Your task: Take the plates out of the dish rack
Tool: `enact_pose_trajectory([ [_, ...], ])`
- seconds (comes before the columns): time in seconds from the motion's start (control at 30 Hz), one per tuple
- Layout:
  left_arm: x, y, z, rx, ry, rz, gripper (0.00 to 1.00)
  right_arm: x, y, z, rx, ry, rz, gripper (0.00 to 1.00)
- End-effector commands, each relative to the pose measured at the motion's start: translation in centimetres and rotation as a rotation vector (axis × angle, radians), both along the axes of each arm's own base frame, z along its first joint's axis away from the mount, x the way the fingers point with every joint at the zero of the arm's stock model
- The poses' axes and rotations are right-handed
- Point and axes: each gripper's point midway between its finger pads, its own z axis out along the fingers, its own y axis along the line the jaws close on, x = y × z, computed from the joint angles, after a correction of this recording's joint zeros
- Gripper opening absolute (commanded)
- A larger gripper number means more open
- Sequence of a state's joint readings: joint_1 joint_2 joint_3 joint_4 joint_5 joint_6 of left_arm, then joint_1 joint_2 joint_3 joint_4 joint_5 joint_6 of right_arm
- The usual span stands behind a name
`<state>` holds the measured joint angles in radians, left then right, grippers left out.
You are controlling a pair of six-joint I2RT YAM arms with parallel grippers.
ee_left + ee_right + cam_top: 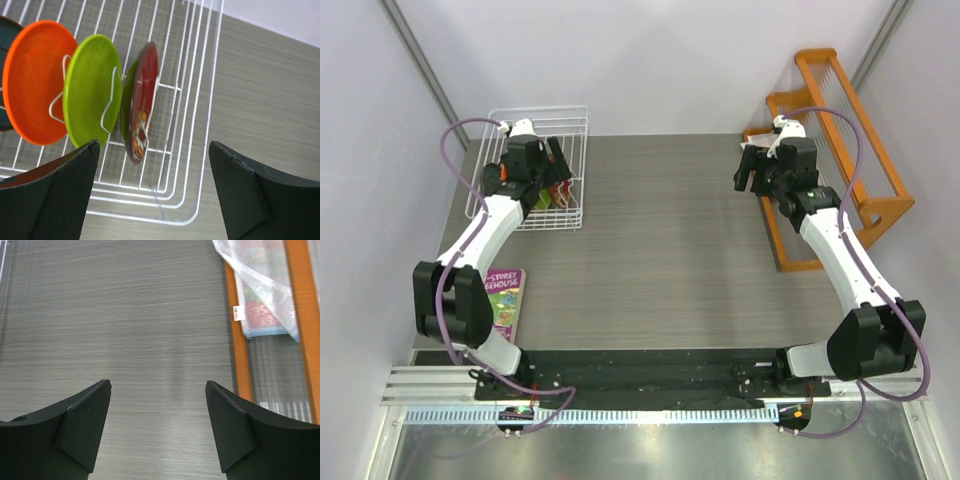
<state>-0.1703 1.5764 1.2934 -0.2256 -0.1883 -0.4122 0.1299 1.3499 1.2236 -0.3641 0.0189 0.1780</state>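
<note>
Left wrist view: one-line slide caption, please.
Open left jaws above the dish rack; orange plate, lime green plate and dark red plate stand on edge.

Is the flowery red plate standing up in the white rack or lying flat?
Standing on edge: the dark red plate sits between wire prongs of the dish rack, beside the lime green plate.

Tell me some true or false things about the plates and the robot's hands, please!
The orange plate, lime green plate and dark red plate all stand in the white dish rack. True.
The left hand is gripping the dark red plate. False: it is open and holds nothing.
The right hand is open over bare table. True.
A book lies inside the dish rack. False: the book lies on the table, outside the dish rack.
</note>
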Motion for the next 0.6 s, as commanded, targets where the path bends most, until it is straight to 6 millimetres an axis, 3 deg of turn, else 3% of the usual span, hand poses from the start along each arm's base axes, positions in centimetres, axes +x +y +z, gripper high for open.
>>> enact_pose_trajectory([
  [0.0,2.5,1.3,1.0,0.019,-0.087,0.094,0.89,1.3,1.6,2.2,0.038,-0.057,0.079,0.82],
  [0.27,4.9,1.5,-2.4,0.038,-0.029,0.127,0.86,2.5,2.0,0.8,0.041,-0.019,0.086,0.86],
  [0.43,5.6,2.6,-3.6,0.034,-0.027,0.175,0.78,2.9,2.1,0.0,0.044,0.000,0.089,0.87],
  [0.5,5.8,2.8,-4.1,0.026,-0.023,0.184,0.67,2.9,2.2,-0.4,0.043,0.011,0.087,0.87],
  [0.57,6.1,2.9,-4.2,0.021,-0.028,0.190,0.49,2.9,2.1,-0.6,0.040,0.013,0.083,0.87],
])
